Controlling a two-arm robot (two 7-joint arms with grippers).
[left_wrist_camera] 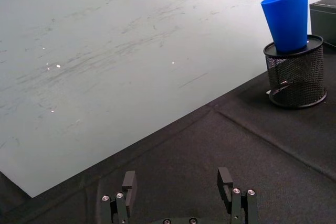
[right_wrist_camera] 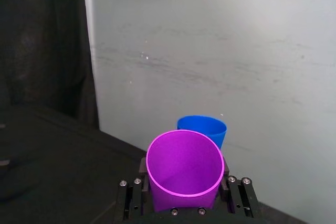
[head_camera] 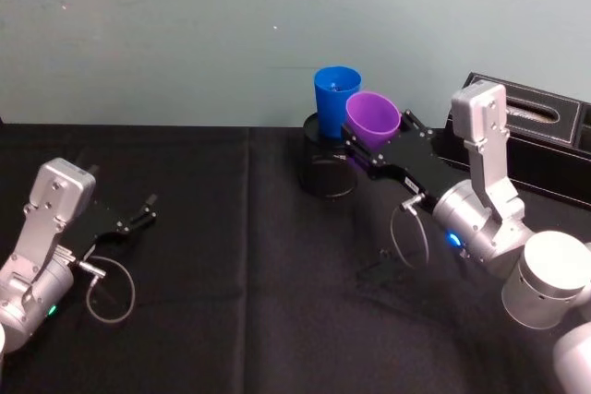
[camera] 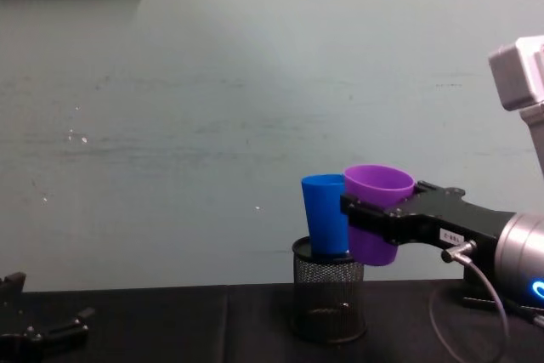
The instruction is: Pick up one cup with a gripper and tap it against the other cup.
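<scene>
R gripper has its fingers pinching the purple cup aloft, right beside the blue cup, which is perched tilted atop the mesh pen holder, while L gripper idles w/ fingers spread near the worktop, and too hard a tap could topple the blue one.

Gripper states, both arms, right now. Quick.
Left gripper: open, empty, low at the left of the black table.
Right gripper: shut on the purple cup, held up beside the blue cup.
</scene>
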